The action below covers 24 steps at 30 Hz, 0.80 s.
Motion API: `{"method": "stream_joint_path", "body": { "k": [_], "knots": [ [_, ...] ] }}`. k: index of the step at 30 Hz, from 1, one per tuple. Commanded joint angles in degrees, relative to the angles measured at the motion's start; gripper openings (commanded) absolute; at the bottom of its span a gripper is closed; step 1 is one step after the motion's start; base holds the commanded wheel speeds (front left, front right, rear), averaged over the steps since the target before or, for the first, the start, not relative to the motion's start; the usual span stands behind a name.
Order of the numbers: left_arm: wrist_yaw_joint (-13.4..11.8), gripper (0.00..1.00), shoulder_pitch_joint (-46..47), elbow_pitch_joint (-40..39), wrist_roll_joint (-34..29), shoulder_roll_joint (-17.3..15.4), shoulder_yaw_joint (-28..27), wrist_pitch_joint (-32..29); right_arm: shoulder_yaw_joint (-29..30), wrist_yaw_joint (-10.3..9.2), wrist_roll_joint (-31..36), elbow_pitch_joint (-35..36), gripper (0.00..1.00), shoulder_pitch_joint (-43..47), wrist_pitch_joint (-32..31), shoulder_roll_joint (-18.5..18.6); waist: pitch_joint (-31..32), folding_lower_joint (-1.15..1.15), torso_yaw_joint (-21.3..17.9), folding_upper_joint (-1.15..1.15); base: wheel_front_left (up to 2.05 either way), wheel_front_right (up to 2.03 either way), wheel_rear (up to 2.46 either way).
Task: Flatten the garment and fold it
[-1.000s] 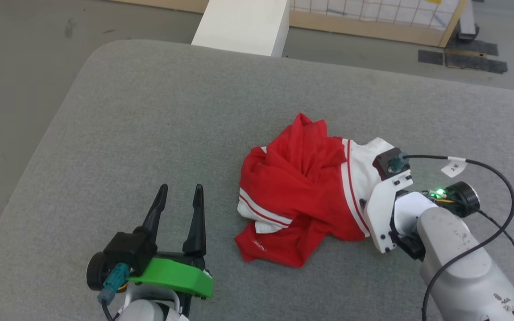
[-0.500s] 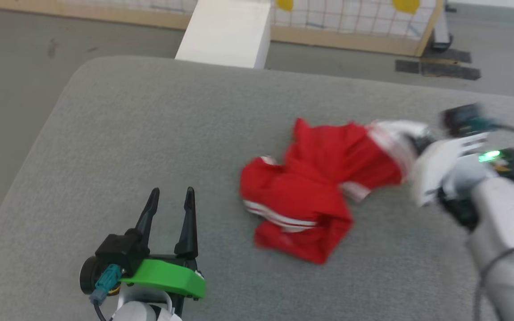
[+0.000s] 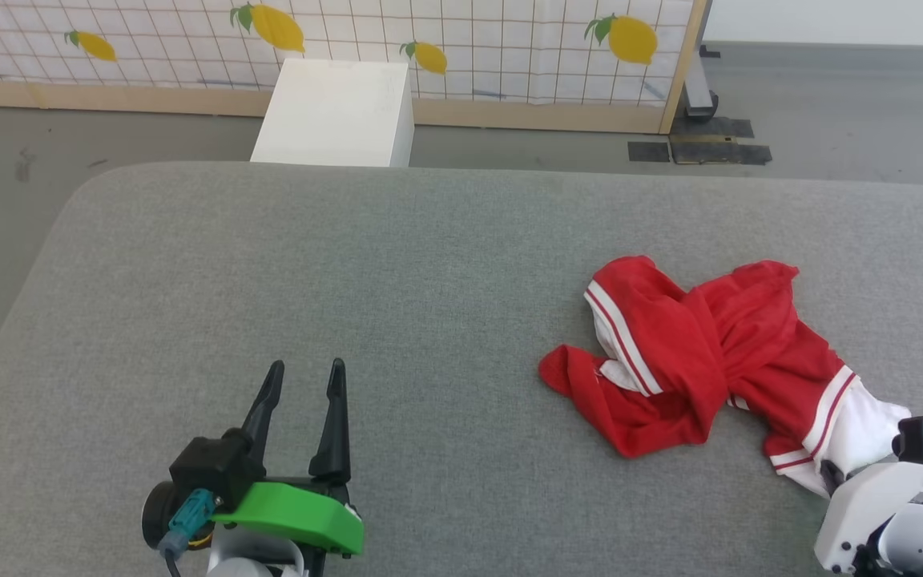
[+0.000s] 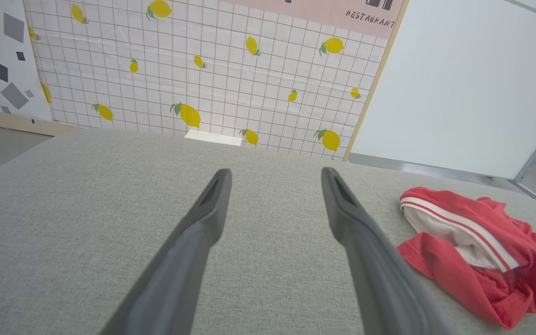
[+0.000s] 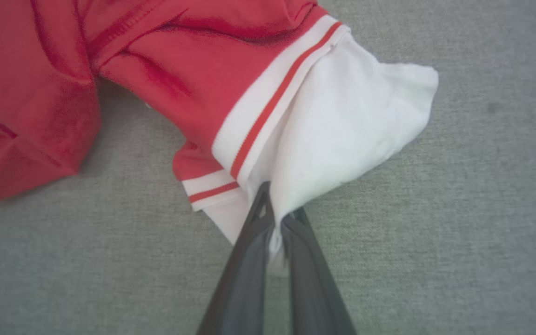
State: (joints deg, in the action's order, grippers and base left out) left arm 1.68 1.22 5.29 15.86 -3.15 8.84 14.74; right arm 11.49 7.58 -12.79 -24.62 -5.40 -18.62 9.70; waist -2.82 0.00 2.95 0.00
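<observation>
The garment [image 3: 694,361] lies crumpled on the right part of the grey table, red with striped trim. One white sleeve [image 3: 858,433] is stretched toward the near right corner. My right gripper [image 3: 834,474] is shut on the edge of that sleeve. In the right wrist view the two dark fingers [image 5: 254,242] pinch the white cloth [image 5: 342,125], with the gripper [image 5: 277,216] low over the table and the red body [image 5: 179,70] trailing away. My left gripper [image 3: 306,370] stands open and holds nothing at the near left, well left of the garment [image 4: 463,246]; its fingers [image 4: 203,232] are spread around the gripper point [image 4: 275,174].
The grey padded table [image 3: 349,264] has rounded corners, with floor beyond its left and far edges. A white box [image 3: 337,112] stands behind the far edge, before a lemon-print screen [image 3: 469,40]. Black mats [image 3: 702,148] lie on the floor at the far right.
The right gripper has shut on the white sleeve and dragged the garment to the right and nearer. The head camera has tilted up. The left gripper has stayed put.
</observation>
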Motion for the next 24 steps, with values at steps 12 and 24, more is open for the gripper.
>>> {"method": "stream_joint_path", "body": {
  "k": [12,24],
  "knots": [
    [0.41,1.00,1.71,2.09,5.57,0.26,5.66,-0.49,13.41,-0.09,-5.51,17.89,1.00,4.92,15.66,-6.76,1.71,0.00,-1.83,0.00,0.00,0.00,0.00],
    [-6.92,1.00,29.51,16.54,17.80,0.26,23.07,-28.56,9.51,-0.09,-6.02,18.90,1.00,3.60,14.97,-6.81,-4.70,0.00,-10.33,0.00,0.00,0.00,0.00]
  ]
}}
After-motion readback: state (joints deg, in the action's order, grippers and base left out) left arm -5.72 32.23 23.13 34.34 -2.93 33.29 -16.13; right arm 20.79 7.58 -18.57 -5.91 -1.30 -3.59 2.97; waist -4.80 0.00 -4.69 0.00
